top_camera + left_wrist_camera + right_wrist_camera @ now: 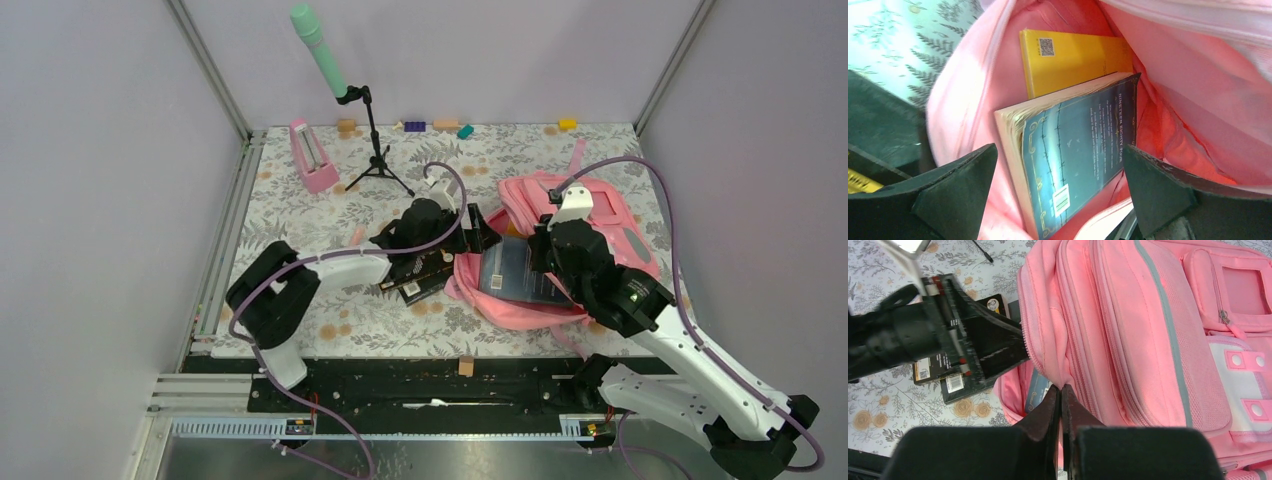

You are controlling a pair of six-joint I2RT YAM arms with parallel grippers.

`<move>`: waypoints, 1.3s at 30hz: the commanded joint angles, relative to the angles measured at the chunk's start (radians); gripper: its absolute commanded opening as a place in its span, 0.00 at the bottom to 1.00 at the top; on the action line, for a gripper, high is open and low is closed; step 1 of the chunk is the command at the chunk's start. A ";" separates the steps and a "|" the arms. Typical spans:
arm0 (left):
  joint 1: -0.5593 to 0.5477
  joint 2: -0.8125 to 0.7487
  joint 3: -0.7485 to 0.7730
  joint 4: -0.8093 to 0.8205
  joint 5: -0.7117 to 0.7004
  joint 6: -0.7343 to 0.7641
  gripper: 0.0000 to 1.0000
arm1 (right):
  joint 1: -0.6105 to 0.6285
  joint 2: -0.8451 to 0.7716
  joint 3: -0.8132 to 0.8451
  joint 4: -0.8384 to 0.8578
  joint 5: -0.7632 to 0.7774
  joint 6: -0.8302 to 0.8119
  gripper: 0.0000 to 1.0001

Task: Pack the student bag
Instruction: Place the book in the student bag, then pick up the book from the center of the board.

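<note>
Student bag [1148, 340] was pinched open by the right end effector [1060, 395]; the left end effector [1059, 150] was spread. A slip could shut it on the blue book [1083, 150].

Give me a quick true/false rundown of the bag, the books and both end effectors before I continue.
1. The right end effector pinches the bag rim. True.
2. The left end effector grips the blue book. False: it is open, gripping nothing.
3. A yellow book lies in the bag. True.
4. The bag is zipped shut. False: its main compartment gapes open.
5. Every book is packed. False: dark books lie on the table.
</note>
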 commanded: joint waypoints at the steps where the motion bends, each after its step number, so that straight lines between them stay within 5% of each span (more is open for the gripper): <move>1: 0.007 -0.132 -0.087 0.071 -0.098 0.056 0.99 | 0.007 -0.027 0.053 0.103 0.024 -0.003 0.00; 22: 0.181 -0.609 -0.594 0.062 -0.242 -0.160 0.99 | 0.008 -0.031 0.039 0.103 0.027 0.008 0.00; 39: 0.384 -0.738 -0.866 0.067 -0.187 -0.240 0.99 | 0.006 -0.001 0.042 0.105 0.029 0.009 0.00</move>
